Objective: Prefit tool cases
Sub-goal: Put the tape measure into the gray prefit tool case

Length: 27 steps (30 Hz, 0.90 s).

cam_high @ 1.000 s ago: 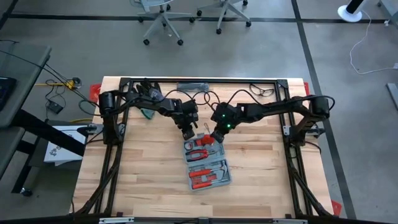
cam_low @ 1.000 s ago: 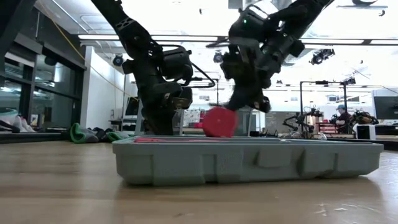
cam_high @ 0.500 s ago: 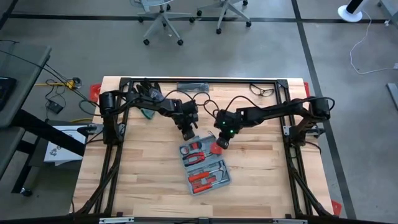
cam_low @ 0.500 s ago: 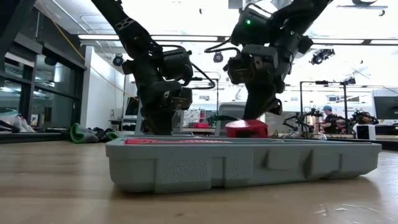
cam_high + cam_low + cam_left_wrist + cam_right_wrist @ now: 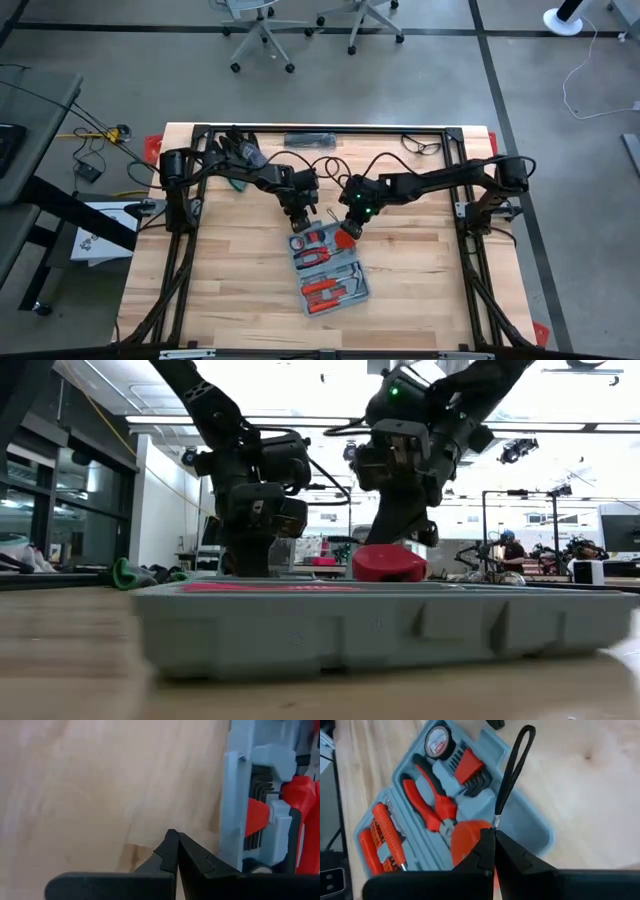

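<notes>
Case (image 5: 324,266) lay open and flat on the wooden table (image 5: 220,290), a little nearer my right side than dead centre, both blue-grey halves turned up so the moulded recesses faced me. Most of those recesses were already filled: red-handled pliers (image 5: 431,800), a roll of black tape, a fan of hex keys (image 5: 470,770) and a red screwdriver (image 5: 380,827) sat in their shapes. My right gripper (image 5: 347,232) hung over the far half of the case with its fingers pinched tight together on a red tool (image 5: 388,563), whose black wrist loop (image 5: 512,767) stuck out beyond my fingertips. I judged I held it so, low and close over the tray, because its own recess lay just beneath and it had only to be lowered and pressed home. My left gripper (image 5: 296,221) stood at the far corner of the case, jaws fully closed and holding nothing; in my left wrist view the closed fingertips (image 5: 172,851) sat just beside the case's rim (image 5: 231,810), over bare wood. I took that as bracing: closed fingers make a firm stop, and a light plastic tray would slide when a tool was pushed into it from the other side. Whether the fingertips actually touched the rim I could not tell. The red tool still rode above the tray edge in the low view, so I counted the seating as not yet done.
</notes>
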Available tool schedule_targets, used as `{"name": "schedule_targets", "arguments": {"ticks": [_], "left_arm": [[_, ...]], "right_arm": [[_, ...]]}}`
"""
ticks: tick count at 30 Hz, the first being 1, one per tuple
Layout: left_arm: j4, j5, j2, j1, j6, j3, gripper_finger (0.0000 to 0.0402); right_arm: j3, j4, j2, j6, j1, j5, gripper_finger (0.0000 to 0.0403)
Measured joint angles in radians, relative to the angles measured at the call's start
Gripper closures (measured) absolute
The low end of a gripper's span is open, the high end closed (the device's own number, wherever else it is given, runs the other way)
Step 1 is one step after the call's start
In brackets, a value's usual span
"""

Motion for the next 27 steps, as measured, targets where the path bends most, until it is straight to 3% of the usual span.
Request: {"name": "schedule_targets", "arguments": {"ticks": [8,18,24,27], "left_arm": [[0.01,-0.003,0.0,-0.048,-0.048,0.0,0.0401],[0.059,-0.009,0.0,-0.06,-0.067,-0.002,0.0401],[0.057,-0.02,0.0,-0.057,-0.064,-0.005,0.0401],[0.068,-0.013,-0.001,-0.051,-0.066,-0.018,0.0401]], "right_arm": [[0.0,0.109,0.081,0.034,-0.007,-0.079,0.0403],[0.0,0.147,0.081,0.017,-0.055,-0.124,0.0403],[0.001,0.108,0.053,-0.008,-0.098,-0.124,0.0403],[0.001,0.061,0.055,-0.062,-0.108,-0.21,0.0403]]}}
